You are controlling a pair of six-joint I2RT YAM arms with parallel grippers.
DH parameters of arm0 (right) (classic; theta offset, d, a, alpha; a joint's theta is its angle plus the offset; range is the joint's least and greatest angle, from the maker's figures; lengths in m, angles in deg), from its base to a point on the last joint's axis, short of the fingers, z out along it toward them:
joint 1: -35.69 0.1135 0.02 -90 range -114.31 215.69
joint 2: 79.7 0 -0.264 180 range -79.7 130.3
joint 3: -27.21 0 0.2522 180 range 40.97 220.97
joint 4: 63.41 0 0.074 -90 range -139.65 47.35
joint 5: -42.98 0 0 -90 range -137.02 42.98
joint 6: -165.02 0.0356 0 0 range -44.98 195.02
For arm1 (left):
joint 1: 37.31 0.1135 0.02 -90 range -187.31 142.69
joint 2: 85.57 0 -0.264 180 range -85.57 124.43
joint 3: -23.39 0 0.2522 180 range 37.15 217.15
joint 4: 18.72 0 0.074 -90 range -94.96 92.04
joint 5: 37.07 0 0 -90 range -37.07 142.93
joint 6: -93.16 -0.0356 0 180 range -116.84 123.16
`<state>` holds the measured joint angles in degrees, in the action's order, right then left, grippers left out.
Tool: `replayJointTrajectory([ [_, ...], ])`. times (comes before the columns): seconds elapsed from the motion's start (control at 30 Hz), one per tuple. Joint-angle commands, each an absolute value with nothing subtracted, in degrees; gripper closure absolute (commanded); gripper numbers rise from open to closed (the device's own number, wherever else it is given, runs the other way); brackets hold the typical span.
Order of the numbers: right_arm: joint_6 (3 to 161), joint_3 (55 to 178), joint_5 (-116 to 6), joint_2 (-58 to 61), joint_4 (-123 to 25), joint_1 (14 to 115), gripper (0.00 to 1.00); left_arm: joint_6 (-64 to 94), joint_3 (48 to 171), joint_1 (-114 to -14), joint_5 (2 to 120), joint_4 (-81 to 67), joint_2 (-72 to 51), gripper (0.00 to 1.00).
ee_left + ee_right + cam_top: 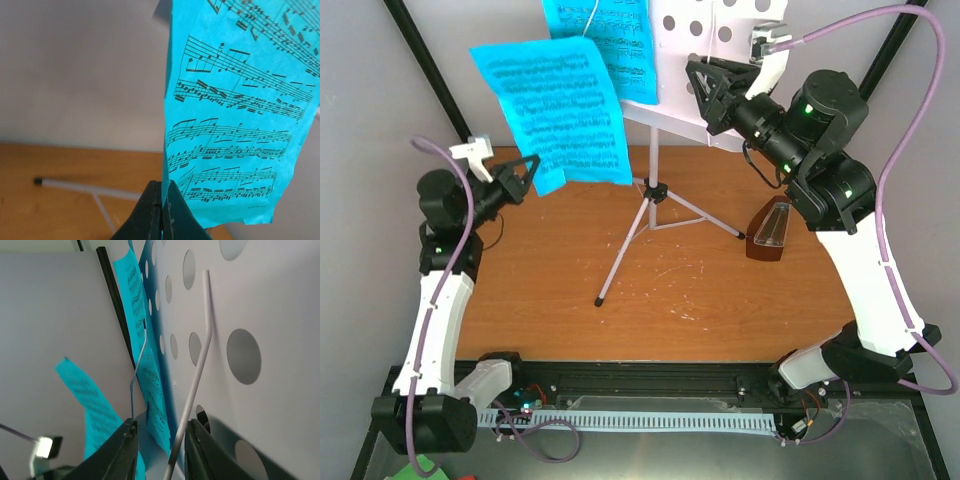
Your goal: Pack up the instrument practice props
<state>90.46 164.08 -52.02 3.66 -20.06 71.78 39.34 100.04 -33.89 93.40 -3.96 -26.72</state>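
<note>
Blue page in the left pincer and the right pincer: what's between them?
Another blue page, on the stand's desk, shown in the top view.

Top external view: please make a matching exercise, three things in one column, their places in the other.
1. left-hand bright blue sheet-music page
2. right-hand bright blue sheet-music page
3. small brown pyramid metronome

A. standing on the brown wooden table
B. resting against the perforated grey desk
C. pinched by the left gripper, jaws shut

Pairs: 1-C; 2-B; 3-A
</note>
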Motion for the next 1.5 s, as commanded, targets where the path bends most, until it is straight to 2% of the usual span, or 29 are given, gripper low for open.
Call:
replayJointTrajectory([
  [0.0, 90.1, 163.0, -53.0, 2.4, -21.2, 72.1, 0.72, 44.8, 91.8, -32.9, 93.7, -7.0, -32.1, 1.0],
  [0.17, 89.9, 162.0, -54.8, 1.4, -22.0, 72.1, 0.59, 47.3, 80.6, -32.9, 91.1, -6.2, -37.3, 1.0],
  [0.3, 89.7, 161.0, -56.4, 0.4, -22.6, 72.1, 0.39, 49.4, 71.4, -32.9, 89.6, -6.8, -40.3, 1.0],
  [0.43, 89.9, 158.8, -57.8, -1.2, -24.0, 72.1, 0.26, 51.8, 62.9, -31.7, 87.9, -9.5, -39.2, 1.0],
  [0.57, 89.6, 157.4, -58.2, -2.9, -24.2, 72.1, 0.17, 54.2, 56.3, -31.3, 87.3, -13.7, -37.1, 1.0],
  [0.7, 89.0, 155.8, -58.3, -4.7, -24.7, 72.1, 0.13, 54.0, 51.3, -31.1, 85.3, -16.4, -33.5, 1.0],
  [0.83, 88.9, 153.2, -58.7, -6.8, -26.2, 72.1, 0.06, 52.6, 48.9, -30.9, 83.3, -17.5, -27.4, 0.85],
  [0.97, 89.5, 150.4, -59.9, -9.4, -27.9, 72.1, 0.03, 51.8, 48.9, -30.8, 83.8, -18.7, -23.4, 0.61],
  [1.1, 90.7, 148.5, -62.1, -11.7, -29.2, 72.1, 0.02, 50.2, 50.9, -30.8, 80.8, -15.2, -25.0, 0.1],
  [1.13, 91.0, 148.0, -62.7, -12.1, -29.6, 72.1, 0.02, 49.5, 51.9, -30.8, 78.9, -13.1, -26.6, 0.02],
  [1.37, 94.4, 148.2, -68.8, -10.4, -30.8, 72.2, 0.03, 46.0, 58.8, -30.8, 62.6, -1.8, -40.0, 0.01],
  [1.47, 93.9, 151.7, -71.6, -7.0, -27.8, 73.0, 0.05, 42.6, 64.0, -30.8, 62.3, -2.5, -43.5, 0.0],
])
